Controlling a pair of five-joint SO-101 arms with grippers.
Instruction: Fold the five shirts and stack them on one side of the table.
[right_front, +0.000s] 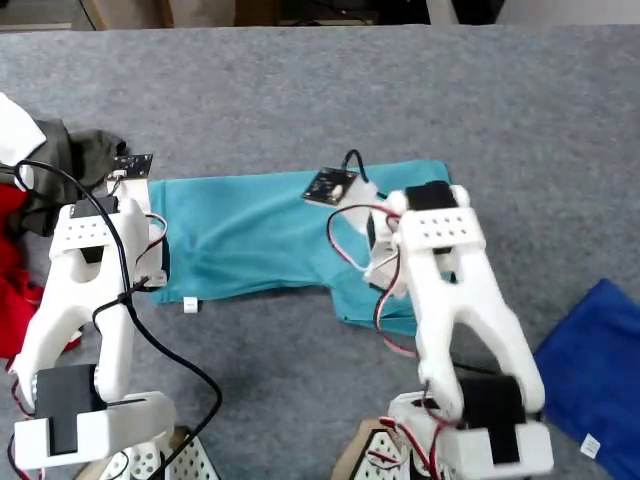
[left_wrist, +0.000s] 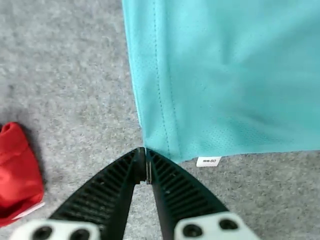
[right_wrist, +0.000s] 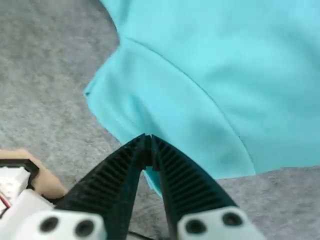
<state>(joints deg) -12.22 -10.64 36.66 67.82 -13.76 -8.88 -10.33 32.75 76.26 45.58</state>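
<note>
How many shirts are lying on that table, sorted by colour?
teal shirt: 1
blue shirt: 1
red shirt: 1
dark green shirt: 1
white shirt: 1
Total: 5

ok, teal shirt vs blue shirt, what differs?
The teal shirt lies spread mid-table, with the left end effector and right end effector at its near edge. The blue shirt sits by the right edge, nothing touching it. Teal is lighter, blue darker. Both lie flat.
</note>
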